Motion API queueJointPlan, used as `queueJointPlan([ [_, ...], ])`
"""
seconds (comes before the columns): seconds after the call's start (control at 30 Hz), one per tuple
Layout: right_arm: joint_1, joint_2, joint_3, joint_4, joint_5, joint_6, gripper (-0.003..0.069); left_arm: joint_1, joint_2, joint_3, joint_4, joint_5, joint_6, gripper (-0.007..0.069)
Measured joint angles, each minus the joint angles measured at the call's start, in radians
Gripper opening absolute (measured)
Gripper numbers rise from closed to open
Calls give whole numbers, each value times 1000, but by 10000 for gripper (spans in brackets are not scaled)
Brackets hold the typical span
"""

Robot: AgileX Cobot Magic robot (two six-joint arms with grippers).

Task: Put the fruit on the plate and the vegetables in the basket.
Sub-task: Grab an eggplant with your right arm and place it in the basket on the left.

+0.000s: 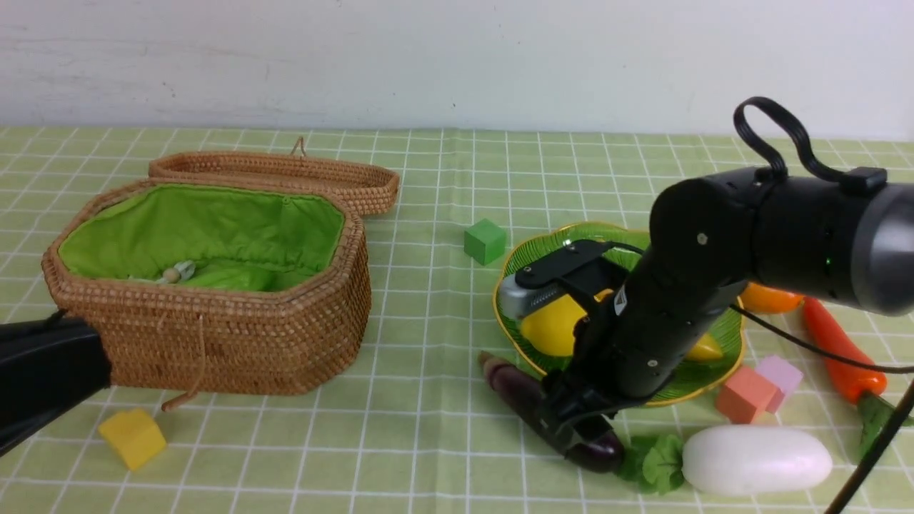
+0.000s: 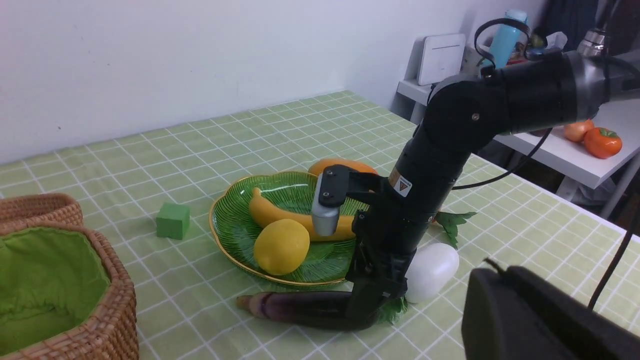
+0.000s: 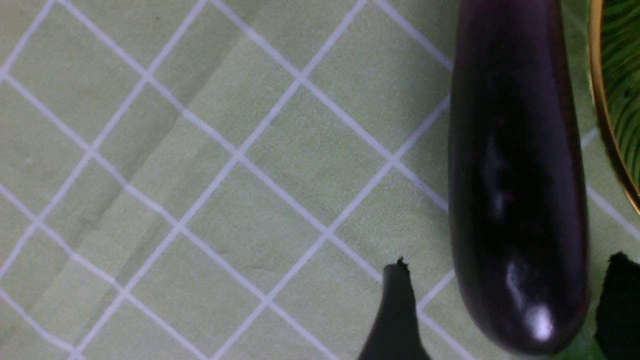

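R arm is bent down steeply at the plate's [image 2: 235,227] front rim. Right gripper [image 1: 575,432] is spread open astride the eggplant [image 3: 515,175], fingers [image 3: 395,310] clear of it. Left gripper [image 2: 520,310] is closed, well apart from plate. Eggplant: glossy dk purple, long, laid on counter [image 1: 428,428] just beside rim. Banana [image 2: 272,215] and lemon [image 2: 281,246] are seen on ribbed green glass. Checked green cloth, white wall.

The surface [image 1: 443,400], under a pale green checked cloth, carries the wicker basket [image 1: 214,343] on the left, with a yellow block [image 1: 133,437] near its front. A green block [image 1: 485,240] sits between the basket and the plate [image 1: 543,250]. The eggplant [image 1: 518,389] lies just in front of the plate, the radish [image 1: 757,460] is further right, and the mango [image 1: 767,300], carrot [image 1: 839,350], orange block [image 1: 744,394] and pink block [image 1: 782,375] lie at the plate's right.
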Motion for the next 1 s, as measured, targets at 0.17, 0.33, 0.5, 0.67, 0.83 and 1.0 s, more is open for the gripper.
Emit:
queueJointPlan([
  [0.17,0,17,0,-14,-1,0,506,0,0,0,0,0,0,-11],
  [0.33,0,29,0,-14,-1,0,506,0,0,0,0,0,0,-11],
  [0.5,0,57,0,0,-4,0,506,0,0,0,0,12,0,-10],
  [0.67,0,77,0,1,-9,0,506,0,0,0,0,39,0,-10],
  [0.83,0,85,0,1,-34,0,506,0,0,0,0,56,0,-10],
  [1.0,0,94,-1,7,-79,0,506,0,0,0,0,62,0,-10],
])
